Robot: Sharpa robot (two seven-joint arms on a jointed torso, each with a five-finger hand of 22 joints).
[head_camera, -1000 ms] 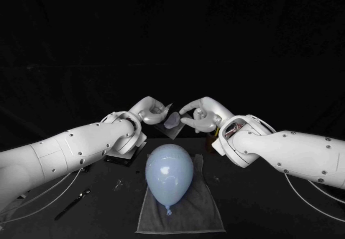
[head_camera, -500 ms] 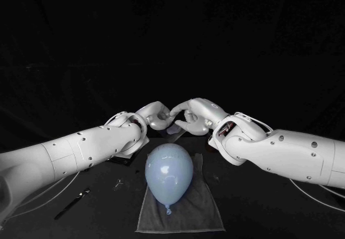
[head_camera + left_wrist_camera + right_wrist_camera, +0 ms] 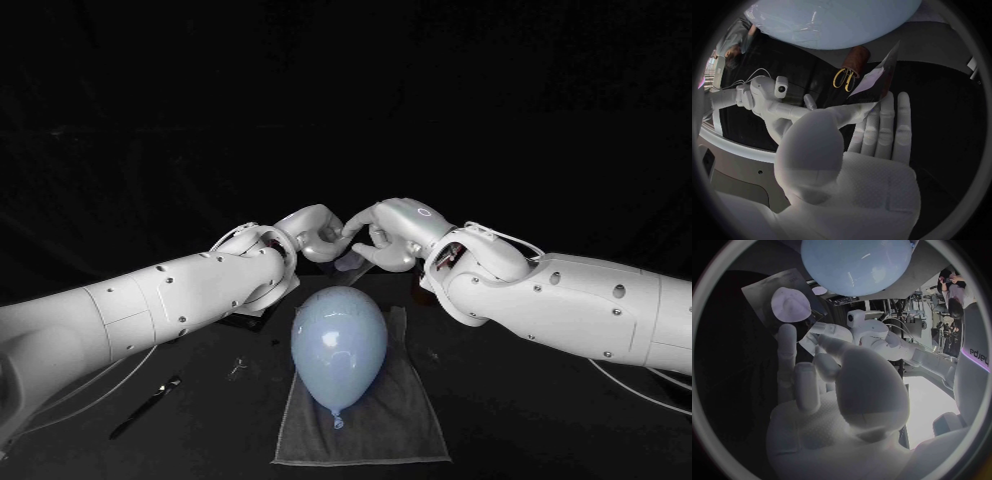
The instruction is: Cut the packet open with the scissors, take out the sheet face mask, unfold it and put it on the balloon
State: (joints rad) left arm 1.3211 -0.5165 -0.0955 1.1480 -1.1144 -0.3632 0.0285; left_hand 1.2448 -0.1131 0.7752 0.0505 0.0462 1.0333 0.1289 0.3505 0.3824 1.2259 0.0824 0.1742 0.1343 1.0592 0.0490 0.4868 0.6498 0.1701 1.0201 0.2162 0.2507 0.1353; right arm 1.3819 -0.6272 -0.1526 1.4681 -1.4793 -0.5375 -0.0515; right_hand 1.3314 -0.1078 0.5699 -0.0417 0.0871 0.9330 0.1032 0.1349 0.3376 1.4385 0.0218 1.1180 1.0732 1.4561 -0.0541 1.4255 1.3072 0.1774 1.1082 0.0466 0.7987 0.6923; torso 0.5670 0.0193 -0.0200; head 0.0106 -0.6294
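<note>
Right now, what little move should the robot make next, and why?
Probably the right hand should pinch the pale sheet and draw it out of the packet. The left hand seems to hold the packet by its edge, and one of the right fingers points just short of that sheet.

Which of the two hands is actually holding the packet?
The left hand pinches the packet between thumb and fingers; the right hand only reaches its fingers toward it.
</note>
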